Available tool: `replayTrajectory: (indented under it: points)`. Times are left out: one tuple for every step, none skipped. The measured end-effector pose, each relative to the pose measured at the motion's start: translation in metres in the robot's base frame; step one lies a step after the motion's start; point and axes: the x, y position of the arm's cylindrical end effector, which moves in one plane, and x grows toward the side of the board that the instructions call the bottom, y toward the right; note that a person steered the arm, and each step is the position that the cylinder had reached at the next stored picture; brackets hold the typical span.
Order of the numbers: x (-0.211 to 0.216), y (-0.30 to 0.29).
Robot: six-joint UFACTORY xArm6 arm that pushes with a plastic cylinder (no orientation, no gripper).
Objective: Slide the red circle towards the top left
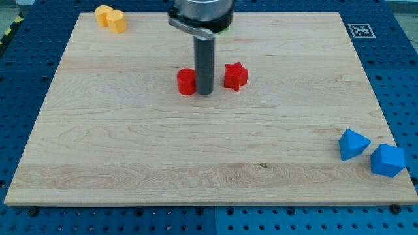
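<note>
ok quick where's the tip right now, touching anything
No gripper, only a rod: my tip sits between the red circle and the red star, right beside the circle; actual contact cannot be told.

Red circle [186, 81], red star [235, 76]. Yellow block [111, 17]. Two blue blocks [353, 143] [387, 160]. My tip [204, 92] dark grey. Worktop [196, 156] pale wood grain; blue pegboard [26, 78] surround.

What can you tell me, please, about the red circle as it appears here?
The red circle is a small, solid-looking, matte red cylinder standing flat on the wooden board, in its upper middle. My tip sits right against its right edge, partly hiding it. The red star lies to the right of the rod, apart from it.
</note>
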Motion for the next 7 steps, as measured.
replayTrajectory:
  points:
    - [-0.007,-0.034]
    - [-0.037,-0.052]
    - [-0.048,-0.081]
    - [-0.048,-0.115]
    - [-0.046,-0.137]
    - [-0.022,-0.139]
    - [-0.016,-0.147]
